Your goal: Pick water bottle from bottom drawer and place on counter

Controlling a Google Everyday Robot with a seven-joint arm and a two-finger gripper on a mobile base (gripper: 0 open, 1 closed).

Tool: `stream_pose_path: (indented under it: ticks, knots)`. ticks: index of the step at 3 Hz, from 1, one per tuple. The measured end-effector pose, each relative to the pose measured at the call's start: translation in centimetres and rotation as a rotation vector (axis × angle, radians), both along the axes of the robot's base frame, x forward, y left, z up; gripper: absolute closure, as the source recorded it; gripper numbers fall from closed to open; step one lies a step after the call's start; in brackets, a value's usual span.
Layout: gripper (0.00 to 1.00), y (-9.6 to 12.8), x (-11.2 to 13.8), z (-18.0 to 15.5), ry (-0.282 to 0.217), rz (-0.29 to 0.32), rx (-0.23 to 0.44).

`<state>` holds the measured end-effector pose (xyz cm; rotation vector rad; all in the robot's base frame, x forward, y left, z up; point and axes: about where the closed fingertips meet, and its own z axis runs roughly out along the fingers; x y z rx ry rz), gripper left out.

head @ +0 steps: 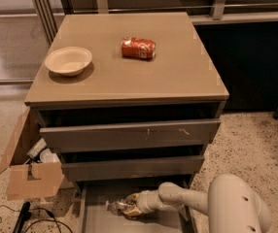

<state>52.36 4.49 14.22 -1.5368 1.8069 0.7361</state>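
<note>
We're noting gripper (133, 208) at clear plastic water bottle (115, 207) below tan counter (129, 76) front edge, grip unreadable; risking snagging grey-brown drawer (129, 168) overhead.

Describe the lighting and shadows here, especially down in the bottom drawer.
Camera view: the counter is evenly lit, with a soft shadow beside the bowl; the bottom drawer lies in shade under the upper drawers, so the end effector at the water bottle there looks dim.
</note>
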Motion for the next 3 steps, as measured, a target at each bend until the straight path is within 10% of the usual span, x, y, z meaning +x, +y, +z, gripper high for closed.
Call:
stream_pose_path:
  ticks: [3]
  knots:
    - [1.00,-6.0,-4.2,8.7,-0.073,-0.044,0.107]
